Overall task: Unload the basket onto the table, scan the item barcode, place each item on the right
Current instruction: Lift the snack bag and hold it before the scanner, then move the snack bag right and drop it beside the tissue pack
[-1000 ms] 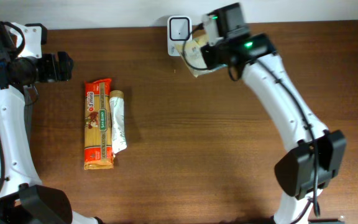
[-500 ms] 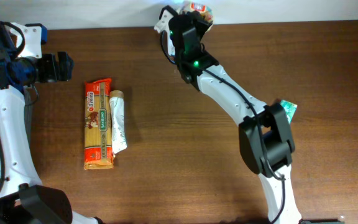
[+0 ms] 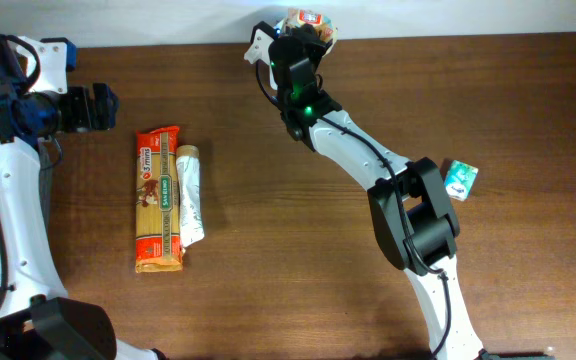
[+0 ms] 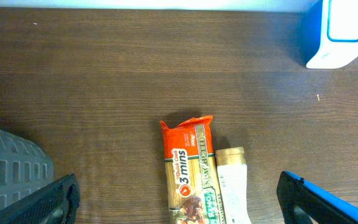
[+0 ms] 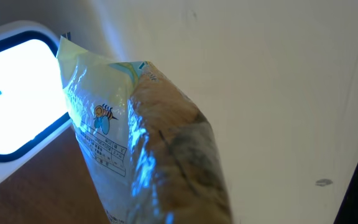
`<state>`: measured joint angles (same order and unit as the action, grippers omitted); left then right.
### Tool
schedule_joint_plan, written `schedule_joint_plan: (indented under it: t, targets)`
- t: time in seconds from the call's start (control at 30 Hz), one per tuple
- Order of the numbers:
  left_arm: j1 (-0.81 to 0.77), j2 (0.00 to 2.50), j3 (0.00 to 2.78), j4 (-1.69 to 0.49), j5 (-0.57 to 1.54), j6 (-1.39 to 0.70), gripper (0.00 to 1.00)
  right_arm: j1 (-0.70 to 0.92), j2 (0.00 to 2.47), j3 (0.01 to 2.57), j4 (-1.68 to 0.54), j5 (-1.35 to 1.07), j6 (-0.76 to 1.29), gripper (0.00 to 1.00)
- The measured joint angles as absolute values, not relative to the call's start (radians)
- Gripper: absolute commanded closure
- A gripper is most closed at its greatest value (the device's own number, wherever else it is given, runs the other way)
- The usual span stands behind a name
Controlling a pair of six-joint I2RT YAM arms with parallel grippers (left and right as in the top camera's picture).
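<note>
**A:** Which step is this?

**B:** Presenting the item. The right gripper (image 3: 303, 38), clamped shut on a crinkly, glossy film snack bag (image 5: 135, 143), holds it at the top centre of the overhead view, just beside the smooth, rounded white plastic scanner (image 5: 8, 93). Next, I judge, the barcode must face the lit window.

**A:** And the left gripper (image 3: 100, 107)?

**B:** Spread wide and empty, upper left.

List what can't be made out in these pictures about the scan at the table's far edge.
- Snack packet: no barcode shows in the right wrist view, and its print is too small to read.
- Scanner: overhead, mostly covered by the right arm.
- Pasta pack: left wrist view, lower end cut off by the bottom edge.
- Teal packet: overhead, label too small to read.
</note>
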<state>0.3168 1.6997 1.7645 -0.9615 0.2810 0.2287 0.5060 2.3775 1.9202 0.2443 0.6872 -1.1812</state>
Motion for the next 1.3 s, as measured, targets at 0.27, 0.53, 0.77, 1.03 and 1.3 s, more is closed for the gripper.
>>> schedule_joint_plan:
  t: [0.27,0.53,0.77,1.03,1.3]
  targets:
    - [0.317,1.700,1.765,-0.962,0.281,0.229,0.01,0.507,2.378,1.920,0.262,0.687,-1.182,0.96]
    - [0.317,1.700,1.765,-0.962,0.281,0.229,0.01,0.524,2.378,1.920,0.328,0.688,-1.194,0.96]
    - [0.317,1.700,1.765,-0.962,0.281,0.229,0.01,0.565,2.365,1.919,0.185,0.690,-1.175,0.96]
    - [0.317,1.700,1.765,-0.959,0.281,0.229,0.01,0.559,1.900,1.922,-0.492,0.511,-0.585,0.96]
    - [0.317,1.700,1.765,-0.962,0.281,0.229,0.01,0.128,1.750,1.927,-1.153,-0.062,0.074,0.96]
